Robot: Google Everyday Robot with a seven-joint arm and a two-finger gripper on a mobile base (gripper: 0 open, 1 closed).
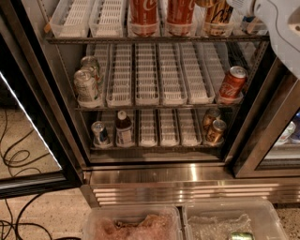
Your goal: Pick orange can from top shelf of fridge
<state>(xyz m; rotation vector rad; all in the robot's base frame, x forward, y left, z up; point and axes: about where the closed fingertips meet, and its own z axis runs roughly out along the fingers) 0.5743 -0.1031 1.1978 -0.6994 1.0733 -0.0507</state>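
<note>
The orange can (217,18) stands on the top shelf (154,39) of the fridge (154,173), in the second lane from the right, cut off by the top edge of the view. Two red Coca-Cola cans (143,14) stand to its left. My white arm (279,26) reaches in from the upper right. The gripper (238,4) sits at the top edge of the view, just right of and above the orange can, mostly out of view.
The middle rack holds pale silver cans (87,84) at the left and a red can (232,82) at the right. The bottom rack holds a small can (99,133), a dark bottle (123,128) and amber cans (214,130). The glass door (28,117) stands open at the left. Plastic bins (133,226) sit below and cables (14,159) lie on the floor.
</note>
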